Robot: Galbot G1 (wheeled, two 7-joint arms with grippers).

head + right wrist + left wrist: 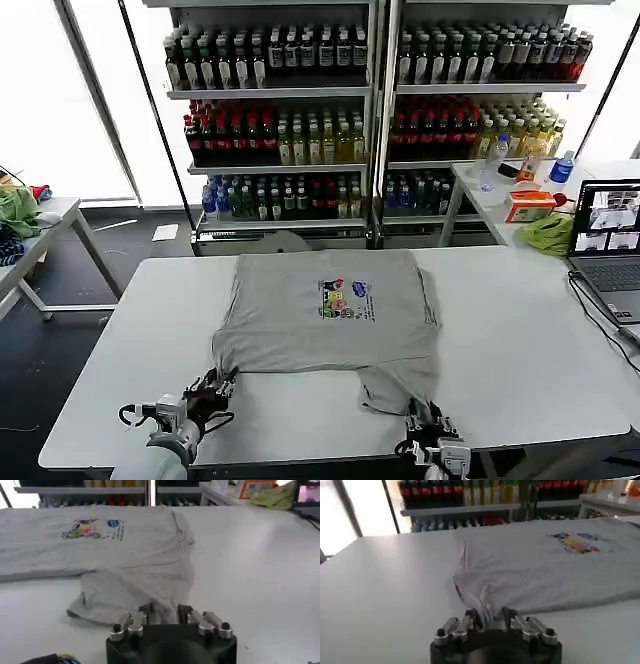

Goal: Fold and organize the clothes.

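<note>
A grey short-sleeved shirt [300,320] with a small multicoloured chest print [346,299] lies spread on the white table [520,350]. My left gripper [215,385] is at the shirt's near left corner. In the left wrist view the cloth [545,570] bunches to a point between the fingers of that gripper [491,617], which is shut on it. My right gripper [425,415] is near the table's front edge, where a tongue of the shirt [125,545] reaches towards me. Its fingers [165,611] are shut on that crumpled edge.
A laptop [608,235] with a cable [600,315] sits at the table's right edge. A lime-green cloth bundle [548,233] and an orange box [530,205] lie behind it. Bottle shelves [370,110] stand at the back, a side table [40,235] at the left.
</note>
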